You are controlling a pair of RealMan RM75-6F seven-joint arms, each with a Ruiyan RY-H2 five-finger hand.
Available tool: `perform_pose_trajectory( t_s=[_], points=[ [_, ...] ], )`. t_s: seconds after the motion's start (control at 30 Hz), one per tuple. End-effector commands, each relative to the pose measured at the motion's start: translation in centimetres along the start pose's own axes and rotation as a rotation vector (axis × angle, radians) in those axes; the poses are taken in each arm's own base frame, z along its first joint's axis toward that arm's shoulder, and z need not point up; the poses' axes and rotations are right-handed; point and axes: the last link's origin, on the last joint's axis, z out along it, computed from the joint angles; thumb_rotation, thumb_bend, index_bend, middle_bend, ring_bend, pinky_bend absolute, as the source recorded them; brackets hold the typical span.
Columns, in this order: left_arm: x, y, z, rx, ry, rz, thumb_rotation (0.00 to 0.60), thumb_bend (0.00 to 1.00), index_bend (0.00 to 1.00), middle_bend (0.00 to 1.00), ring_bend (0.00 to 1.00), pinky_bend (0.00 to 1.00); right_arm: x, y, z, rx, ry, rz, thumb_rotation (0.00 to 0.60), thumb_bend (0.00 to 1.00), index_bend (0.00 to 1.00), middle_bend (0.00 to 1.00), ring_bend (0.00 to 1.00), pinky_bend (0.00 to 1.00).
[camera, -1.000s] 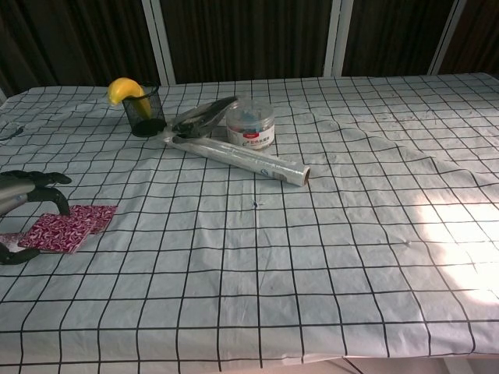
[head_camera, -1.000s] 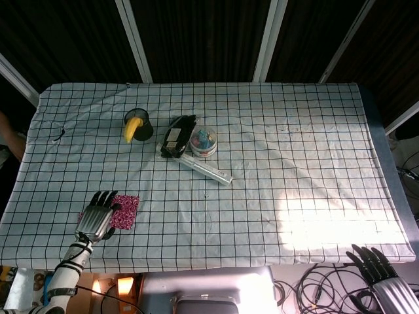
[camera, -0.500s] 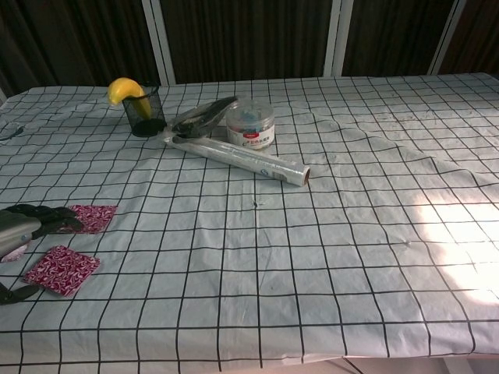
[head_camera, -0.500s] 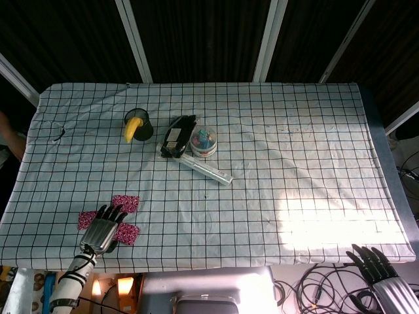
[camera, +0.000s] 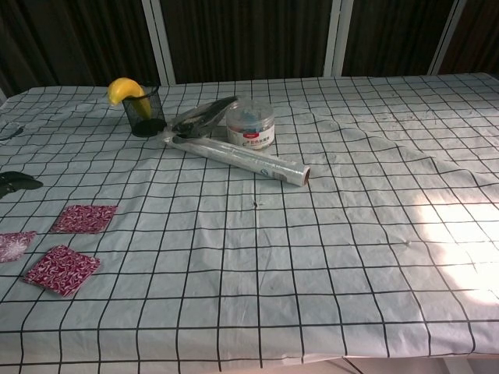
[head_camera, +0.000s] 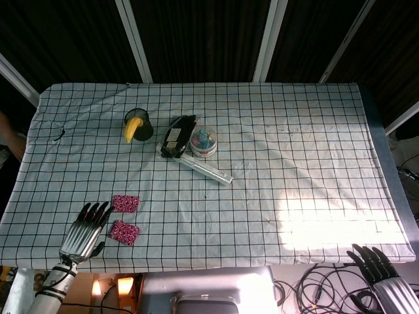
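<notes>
Checked tablecloth (head_camera: 275, 170) carries flat red patterned squares (head_camera: 124, 232), edges slightly skewed, beside the left robot hand (head_camera: 84, 233), fingers spread, empty.

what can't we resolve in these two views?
- Third red patterned square: chest view cuts it at the left edge; in head view the left hand covers it.
- Right hand: head view's corner crops it.
- Round tub label: too small.
- Black cup interior: hidden by the banana.
</notes>
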Motion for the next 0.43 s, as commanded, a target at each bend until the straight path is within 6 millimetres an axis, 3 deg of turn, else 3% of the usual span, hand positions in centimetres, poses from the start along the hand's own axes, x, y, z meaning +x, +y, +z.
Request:
perform_pose_trajectory(
  t_s=[0.03, 0.17, 0.43],
  points=[
    [-0.9, -3.5, -6.1, -0.017, 0.112, -0.123, 0.6, 0.3, 0.0, 0.0, 0.0, 0.0, 0.0, 0.0, 0.0, 0.001, 0.003, -0.004, 0.6, 0.2, 0.0, 0.0, 0.0, 0.0],
    [-2.7, -5.3, -8.1, -0.026, 0.183, -0.18, 0.6, 0.3, 0.0, 0.0, 0.0, 0.0, -0.3, -0.1, 0.2, -0.008, 0.002, -0.01, 0.6, 0.2, 0.0, 0.0, 0.0, 0.0],
    [-2.8, -6.1, -8.0, -0.059, 0.245, -0.218, 0.6, 0.3, 0.0, 0.0, 0.0, 0.0, -0.6, -0.4, 0.4, -0.008, -0.013, -0.024, 0.6, 0.2, 0.0, 0.0, 0.0, 0.0]
  ],
)
